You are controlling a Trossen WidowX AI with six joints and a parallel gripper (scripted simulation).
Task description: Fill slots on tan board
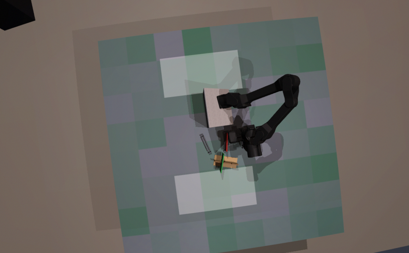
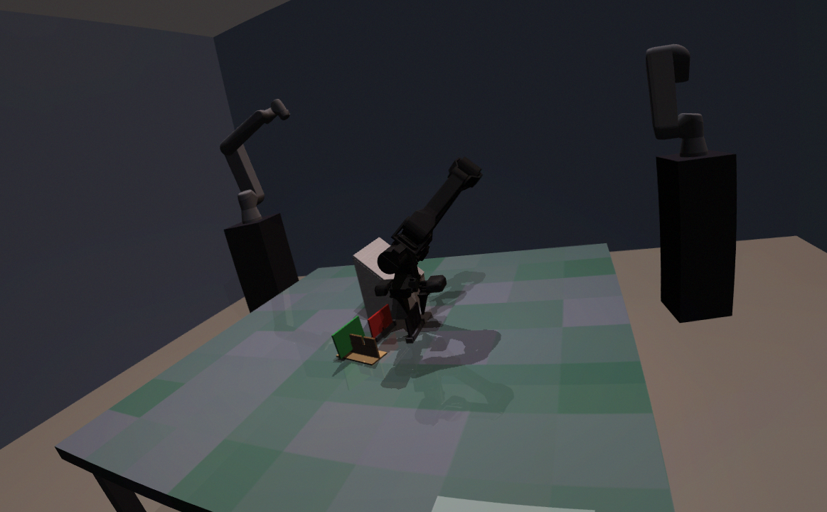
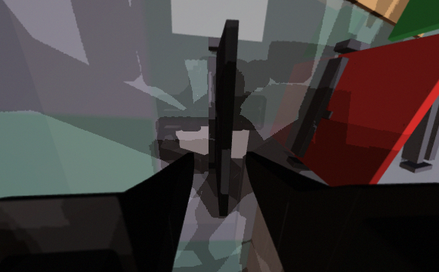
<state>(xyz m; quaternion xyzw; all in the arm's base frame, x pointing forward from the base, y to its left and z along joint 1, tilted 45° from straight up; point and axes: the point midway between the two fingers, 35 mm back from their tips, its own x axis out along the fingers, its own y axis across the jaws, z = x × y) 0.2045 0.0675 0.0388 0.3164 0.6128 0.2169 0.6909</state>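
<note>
— What is the surface?
— A tabletop (image 1: pixel 155 132) (image 2: pixel 498 356) (image 3: pixel 23 143) of green and grey-purple squares.
— What lies on it?
— From above, a pale block (image 1: pixel 215 113) (image 2: pixel 371 280), centre; tan base (image 1: pixel 231 159) (image 2: pixel 360 358), lower centre.

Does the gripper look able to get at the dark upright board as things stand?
Likely yes: the gripper is open, and the wrist view shows gaps either side of the dark upright board. The red board stands nearby; finger clearance there is unclear.

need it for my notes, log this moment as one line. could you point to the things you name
gripper (image 3: pixel 220 158) open, astride black board (image 3: pixel 228 87) | green board (image 1: pixel 222 162) (image 2: pixel 347 338) in tan board (image 1: pixel 231 162) (image 2: pixel 364 344) | red board (image 1: pixel 227 142) (image 2: pixel 380 321) (image 3: pixel 385 98) in holder (image 3: pixel 315 109)
</note>
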